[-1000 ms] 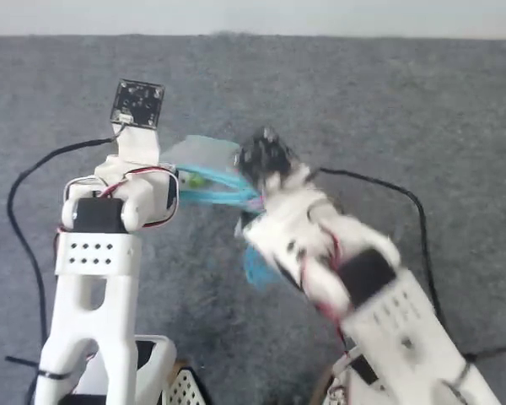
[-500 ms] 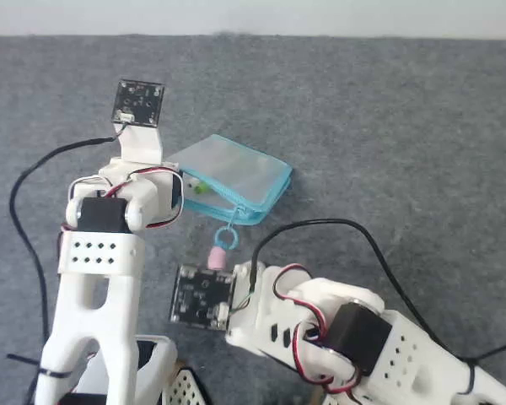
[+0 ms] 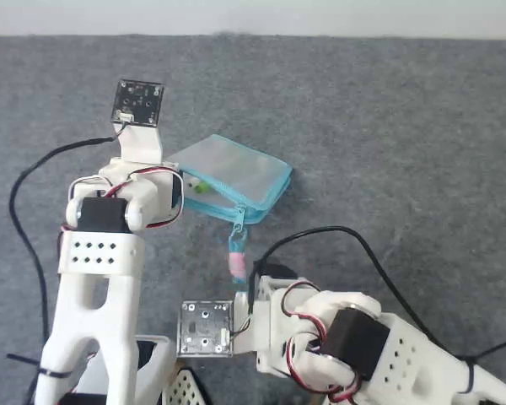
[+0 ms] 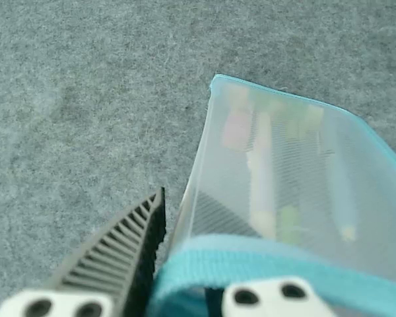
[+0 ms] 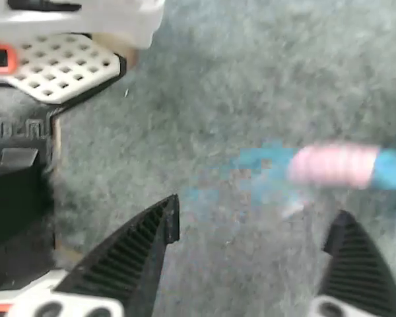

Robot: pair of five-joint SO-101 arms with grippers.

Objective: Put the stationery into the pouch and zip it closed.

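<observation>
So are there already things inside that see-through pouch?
Yes, several pen-like pieces of stationery show through the translucent side of the pouch in the left wrist view.

text: none legible | embossed marks on black base (image 5: 16,142): too blurred to read

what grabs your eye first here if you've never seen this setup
A see-through pouch with blue trim is held up above the grey table between the two arms, with stationery showing through it. The left end effector grips one edge of it. From the zip, a blue strap with a pink bead runs toward the right end effector, which is open near the bead.
</observation>
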